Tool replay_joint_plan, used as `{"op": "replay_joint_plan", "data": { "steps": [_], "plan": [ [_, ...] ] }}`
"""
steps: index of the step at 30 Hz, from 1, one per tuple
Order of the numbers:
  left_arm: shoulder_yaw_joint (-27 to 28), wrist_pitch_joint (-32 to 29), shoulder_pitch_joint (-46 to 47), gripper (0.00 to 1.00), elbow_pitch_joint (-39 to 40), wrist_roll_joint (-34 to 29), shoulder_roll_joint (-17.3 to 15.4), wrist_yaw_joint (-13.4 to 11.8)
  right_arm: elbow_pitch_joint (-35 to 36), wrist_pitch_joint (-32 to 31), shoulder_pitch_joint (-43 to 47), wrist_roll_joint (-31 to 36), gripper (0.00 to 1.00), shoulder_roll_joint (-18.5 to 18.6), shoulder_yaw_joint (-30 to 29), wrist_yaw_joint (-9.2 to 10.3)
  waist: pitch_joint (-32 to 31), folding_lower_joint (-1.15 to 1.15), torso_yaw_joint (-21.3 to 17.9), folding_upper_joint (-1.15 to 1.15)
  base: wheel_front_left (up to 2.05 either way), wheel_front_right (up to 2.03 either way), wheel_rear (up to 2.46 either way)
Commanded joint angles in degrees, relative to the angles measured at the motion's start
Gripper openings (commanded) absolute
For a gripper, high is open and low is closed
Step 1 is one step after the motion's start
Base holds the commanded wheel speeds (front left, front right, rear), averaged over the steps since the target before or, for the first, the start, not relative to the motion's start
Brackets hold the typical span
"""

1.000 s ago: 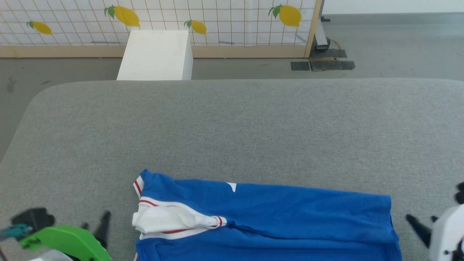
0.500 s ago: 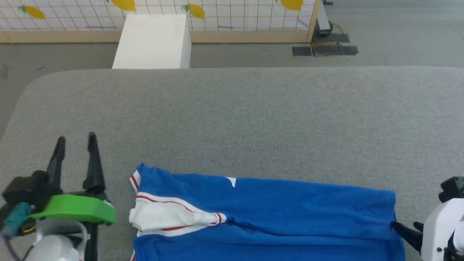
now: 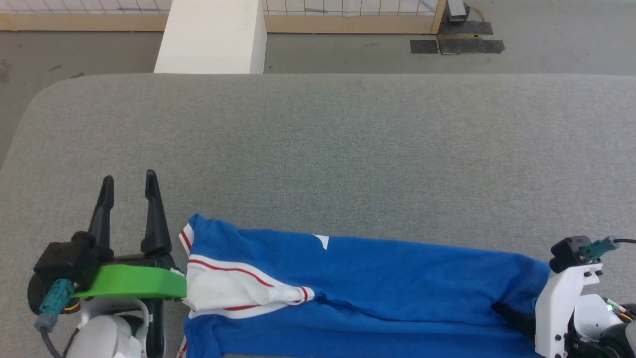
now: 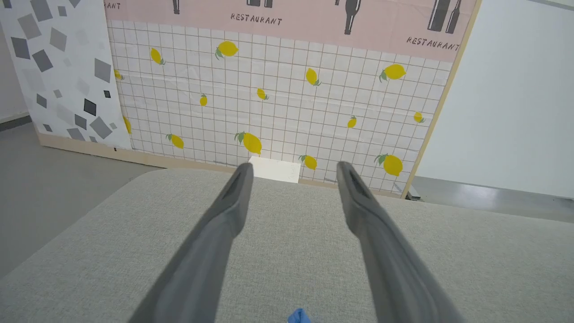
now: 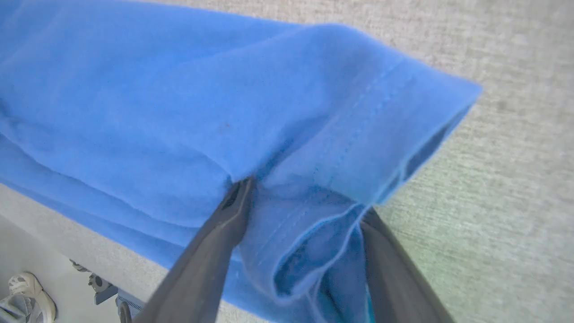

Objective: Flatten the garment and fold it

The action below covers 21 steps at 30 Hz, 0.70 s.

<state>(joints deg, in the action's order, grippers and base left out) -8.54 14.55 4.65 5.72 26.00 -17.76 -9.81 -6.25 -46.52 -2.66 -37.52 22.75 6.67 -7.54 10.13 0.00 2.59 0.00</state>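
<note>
The garment (image 3: 377, 288), royal blue with a white sleeve and red-striped trim, lies in a long folded band along the near edge of the grey table. My left gripper (image 3: 128, 178) stands open just left of the garment's collar end, fingers pointing away over bare table. In the left wrist view the left gripper (image 4: 293, 168) is empty, with a scrap of the garment (image 4: 298, 316) at the bottom edge. My right gripper (image 5: 305, 202) is open at the garment's right hem (image 5: 358, 148). The fingers straddle the hem's layers. Its white wrist (image 3: 564, 298) hides that end in the head view.
The grey padded table (image 3: 348, 149) stretches wide beyond the garment. A white box (image 3: 208, 37) stands on the floor behind it, before a lemon-patterned panel (image 4: 291, 103). Dark plates (image 3: 457, 45) lie on the floor at the back right. A white shoe (image 5: 18, 291) shows below the table's edge.
The head camera has tilted down. My left gripper has risen and moved in beside the garment's left end. The right gripper has slid in onto the right hem, which now bunches a little.
</note>
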Motion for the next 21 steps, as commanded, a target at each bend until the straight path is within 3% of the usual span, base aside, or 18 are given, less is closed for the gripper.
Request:
{"op": "replay_joint_plan", "data": {
  "steps": [1, 3, 4, 5, 6, 13, 21],
  "plan": [
    [0.4, 0.4, 0.6, 1.0, -0.4, -0.8, 0.8, 0.6, -1.3, 0.1, -0.1, -0.9, 1.0, -1.1, 2.5, 0.05, 0.2, 0.0, 0.3, 0.0, 0.0, 0.0, 0.0],
    [0.8, 0.4, 0.5, 1.0, -0.9, -1.3, 1.7, 1.4, -2.0, 0.0, -0.4, -1.2, 1.0, -0.2, 3.5, 0.05, 0.3, 0.0, 0.4, 0.0, 0.0, 0.0, 0.0],
    [0.9, 0.4, 0.4, 1.0, -1.2, -1.6, 2.0, 1.7, -2.3, -0.1, -0.5, -1.2, 0.46, 0.3, 3.7, 0.05, 0.3, 0.0, 0.4, 0.0, 0.0, 0.0, 0.0],
    [1.1, 0.4, 0.4, 1.0, -1.4, -2.0, 2.3, 2.1, -2.6, 0.2, -0.8, -1.1, 0.12, 0.9, 3.8, 0.05, 0.2, 0.0, 0.4, 0.0, 0.0, 0.0, 0.0],
    [1.3, 0.4, 0.3, 1.0, -1.6, -2.1, 2.6, 2.3, -2.9, 0.4, -1.0, -1.1, 0.0, 1.4, 3.7, 0.05, 0.1, 0.0, 0.4, 0.0, 0.0, 0.0, 0.0],
    [2.4, 0.4, -0.4, 1.0, -2.6, -3.6, 3.7, 3.4, -7.5, 1.6, -3.2, 0.7, 0.0, 3.6, -6.2, 0.05, -0.2, 0.0, 0.1, 0.0, 0.0, 0.0, 0.0],
    [2.5, 0.4, -0.5, 1.0, -2.9, -4.7, 4.1, 4.2, -13.3, 0.3, -4.5, 10.7, 0.0, 6.6, -19.7, 0.05, -0.5, 0.0, -0.2, 0.0, 0.0, 0.0, 0.0]
  ]
}}
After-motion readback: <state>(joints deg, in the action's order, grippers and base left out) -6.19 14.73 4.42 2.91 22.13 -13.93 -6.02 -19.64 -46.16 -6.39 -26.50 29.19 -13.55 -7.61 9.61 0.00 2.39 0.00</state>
